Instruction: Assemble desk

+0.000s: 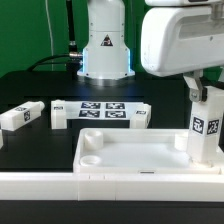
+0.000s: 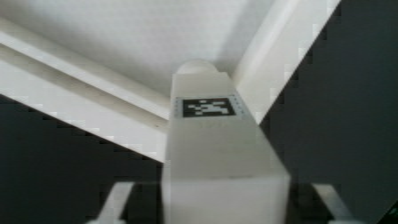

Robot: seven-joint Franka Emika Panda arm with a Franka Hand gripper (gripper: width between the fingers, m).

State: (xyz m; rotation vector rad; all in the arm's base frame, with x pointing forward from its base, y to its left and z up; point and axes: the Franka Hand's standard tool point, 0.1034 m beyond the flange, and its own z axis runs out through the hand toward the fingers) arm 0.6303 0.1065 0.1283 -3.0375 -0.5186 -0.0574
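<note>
The white desk top (image 1: 130, 152) lies flat at the front, with round sockets at its corners on the exterior view's left. One white tagged leg (image 1: 206, 125) stands upright at the top's near corner on the exterior view's right. My gripper (image 1: 197, 90) is at that leg's upper end. In the wrist view the leg (image 2: 217, 140) runs between my fingers (image 2: 125, 205), and a dark gap shows on each side, but the jaws are closed on it. The desk top's rim (image 2: 107, 75) lies beyond the leg. My gripper (image 2: 226, 203) holds the tagged leg.
Three loose white legs lie on the black table: one at the exterior view's left (image 1: 22, 116), one beside it (image 1: 60, 113), and one behind the desk top (image 1: 141, 117). The marker board (image 1: 103, 110) lies between them. A low white border wall (image 1: 100, 186) runs along the front.
</note>
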